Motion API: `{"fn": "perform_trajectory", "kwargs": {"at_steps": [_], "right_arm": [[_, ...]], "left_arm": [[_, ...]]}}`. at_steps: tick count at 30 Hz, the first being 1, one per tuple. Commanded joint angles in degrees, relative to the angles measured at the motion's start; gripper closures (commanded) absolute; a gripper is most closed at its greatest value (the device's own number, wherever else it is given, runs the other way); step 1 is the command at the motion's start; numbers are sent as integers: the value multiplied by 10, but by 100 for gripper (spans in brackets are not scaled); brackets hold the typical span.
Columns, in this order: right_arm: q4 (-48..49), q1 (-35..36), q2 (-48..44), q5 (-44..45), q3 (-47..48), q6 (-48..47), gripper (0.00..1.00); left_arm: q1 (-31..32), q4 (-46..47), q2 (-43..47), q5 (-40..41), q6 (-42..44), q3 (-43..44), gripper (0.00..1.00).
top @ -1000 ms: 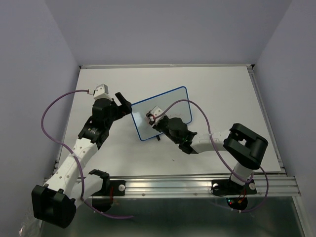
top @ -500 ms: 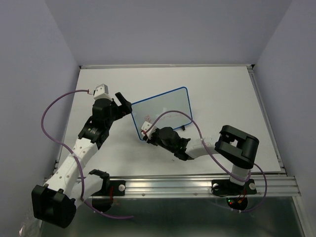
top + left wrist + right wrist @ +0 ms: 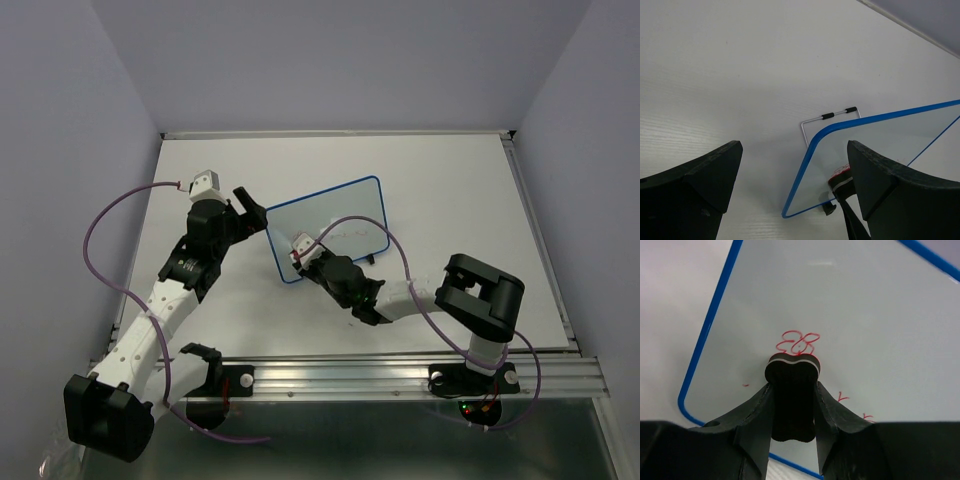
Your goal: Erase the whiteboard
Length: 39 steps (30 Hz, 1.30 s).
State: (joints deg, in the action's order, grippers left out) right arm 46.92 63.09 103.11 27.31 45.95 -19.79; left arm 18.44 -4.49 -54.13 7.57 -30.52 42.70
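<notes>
We take the whiteboard (image 3: 330,225) as our landmark. It stands tilted on the counter (image 3: 450,170), propped from behind by a thin wire stand (image 3: 827,117). The left claw (image 3: 250,210) waits just beside its left edge with its jaws wide apart. We cannot tell whether it touches the frame. The right claw (image 3: 792,386) is in front of the board's face, clamped on a black eraser (image 3: 791,405) whose tip rests just below a red scribble (image 3: 799,341). A few smaller red marks lie lower, near the bottom edge.

We judge the board to be light, thin and stiff, with a slick face. On that slim stand it will likely slide or tip backward under a firm wipe. The sensible hold is the blue frame (image 3: 805,170) at the left edge, pinched across its thickness by the left claw. That braces the board while leaving the face free. The face itself offers no grip, so wiping pressure should stay modest and run toward the braced side.
</notes>
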Motion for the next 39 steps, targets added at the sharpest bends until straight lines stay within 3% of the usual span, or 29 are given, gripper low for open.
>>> {"fn": "perform_trajectory", "kwargs": {"at_steps": [1, 11, 19, 24, 33, 39], "right_arm": [[85, -2, -1, 85, 37, -22, 94], [117, -2, 2, 111, 56, -48, 94], [28, -2, -10, -28, 47, -23, 94], [-6, -2, -6, -56, 30, -7, 95], [-13, -2, 4, -14, 31, -9, 95], [15, -2, 8, 77, 52, -24, 96]], "left_arm": [[5, 23, 16, 5, 5, -9, 1], [5, 22, 23, 7, 4, -11, 1], [6, 22, 22, 6, 4, -10, 1], [6, 22, 21, 7, 5, -9, 1], [7, 22, 19, 7, 4, -11, 1], [8, 22, 24, 9, 4, -12, 1]]}}
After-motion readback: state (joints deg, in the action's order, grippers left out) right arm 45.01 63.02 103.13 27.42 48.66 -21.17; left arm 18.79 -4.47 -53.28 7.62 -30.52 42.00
